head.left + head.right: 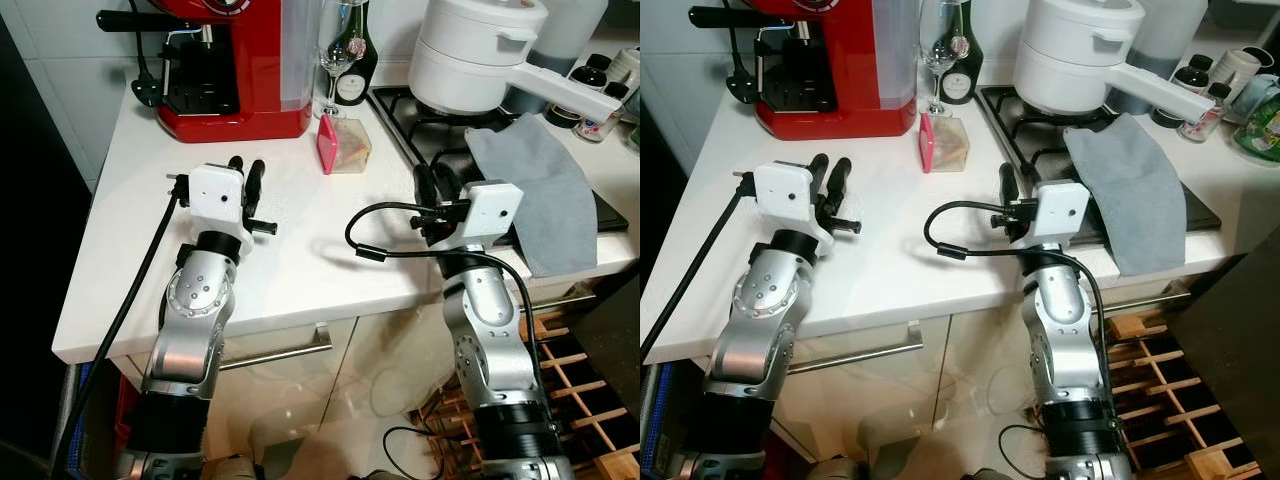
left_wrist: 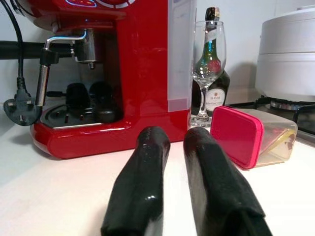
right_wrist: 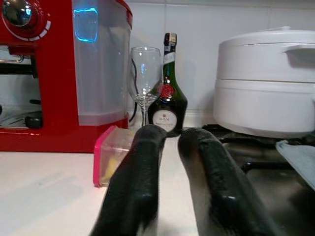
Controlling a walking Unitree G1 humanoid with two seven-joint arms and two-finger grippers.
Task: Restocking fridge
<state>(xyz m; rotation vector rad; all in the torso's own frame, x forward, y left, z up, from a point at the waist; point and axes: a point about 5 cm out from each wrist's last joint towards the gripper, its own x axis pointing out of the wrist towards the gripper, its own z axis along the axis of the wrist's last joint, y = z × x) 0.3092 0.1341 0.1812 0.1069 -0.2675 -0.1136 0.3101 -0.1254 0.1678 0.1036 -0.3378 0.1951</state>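
While both arms rest forward over the white bench [image 1: 300, 260], neither carries anything: left tool [image 1: 247, 172] has its two black fingers [image 2: 147, 172] nearly together with a thin gap, empty, tips aimed at the red coffee machine [image 1: 230, 70]. Right tool [image 1: 437, 185] sits near the hob edge, fingers [image 3: 142, 167] likewise close with a narrow gap, holding nothing.

Nearest likely item to restock is the small clear container with pink lid [image 1: 342, 145], lying on its side on the bench, between the two tools and ahead of them, just beside the wine glass [image 1: 337, 55] and dark bottle [image 3: 167, 93]. Contents look yellowish, hard to identify.

Progress, judged from this: barely started. Nothing is gripped, and the container is untouched on the bench. Picking, carrying and placing all remain.

Further out: white pot [image 1: 480, 50] on the hob [image 1: 420, 115], grey cloth [image 1: 540, 185] draped over the hob's side, small jars [image 1: 600, 95] at the far right, partly cut off. Below the bench, a drawer handle [image 1: 275, 352] and a wooden rack [image 1: 570, 370], contents unclear.
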